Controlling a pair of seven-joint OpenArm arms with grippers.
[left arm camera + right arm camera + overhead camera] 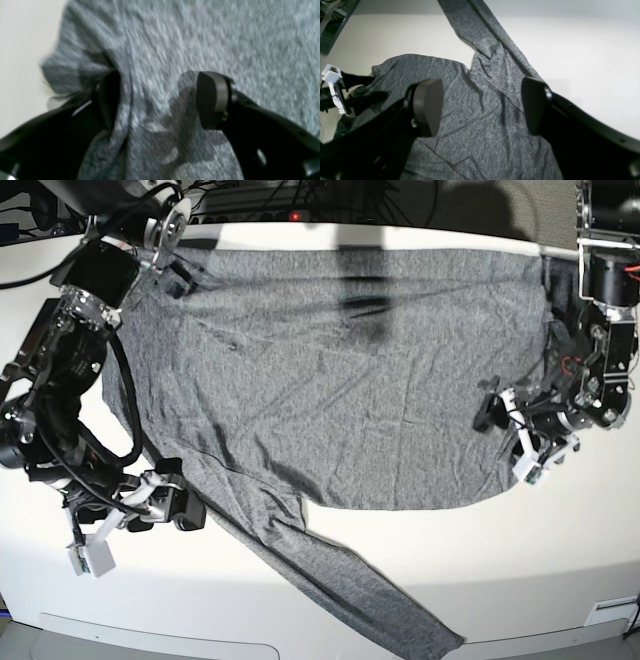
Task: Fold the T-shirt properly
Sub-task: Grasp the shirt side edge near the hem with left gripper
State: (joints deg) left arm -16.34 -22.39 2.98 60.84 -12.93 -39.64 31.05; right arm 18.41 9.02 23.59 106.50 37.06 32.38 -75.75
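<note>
Lying spread across the white bench (pixel 520 580), the T-shirt (pixel 330 400) is resting mostly flat, creased in the middle, with one long sleeve (pixel 340 585) trailing toward the near edge. Both arms are setting up for a first fold, judging by how little of the cloth is doubled over so far. The left claw (pixel 157 100) is standing wide at the shirt's side edge, with a bunched ridge of fabric running up between its fingers but not pinched; one finger seems to be touching the cloth, though blur is making that hard to confirm. The right claw (pixel 482 106) is also gaping wide, hovering above the shoulder area near where the sleeve joins the body, holding nothing. Next, each claw is likely needing to drop onto an edge and close on the thin knit without dragging the layer beneath.
</note>
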